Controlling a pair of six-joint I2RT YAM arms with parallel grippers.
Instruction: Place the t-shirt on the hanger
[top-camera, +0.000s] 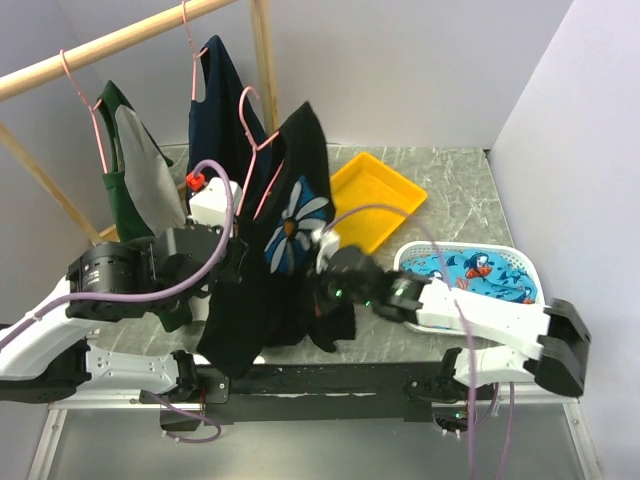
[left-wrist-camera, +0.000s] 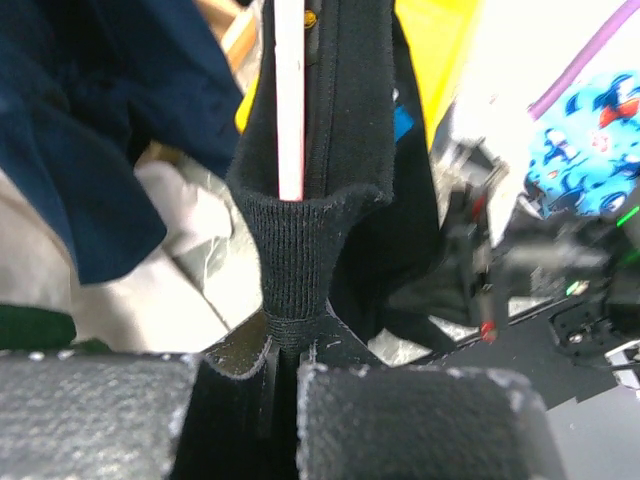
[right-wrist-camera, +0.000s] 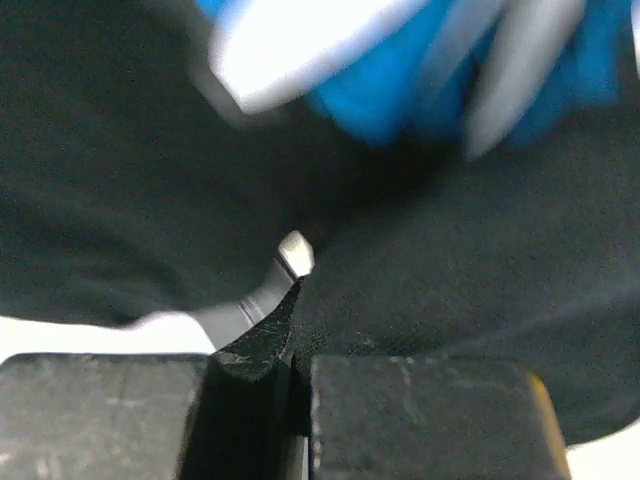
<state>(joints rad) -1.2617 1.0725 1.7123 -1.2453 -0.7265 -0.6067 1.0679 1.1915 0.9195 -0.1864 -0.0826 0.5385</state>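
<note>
One black t-shirt (top-camera: 300, 150), daisy print showing, held up mid-frame above the counter (top-camera: 450, 180)
Pink hanger (left-wrist-camera: 290, 100) runs into its ribbed collar; left claw (left-wrist-camera: 285, 365) is clenched on that collar, right claw (right-wrist-camera: 297, 370) clenched on black fabric lower down, centre-right.

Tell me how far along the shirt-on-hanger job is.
Partly done: the hanger runs through the t-shirt neck opening. In hand: the left gripper pinches the collar rib, and the right gripper is shut on the shirt's black fabric. Left: seating both shoulders, which I cannot confirm, then releasing.
</note>
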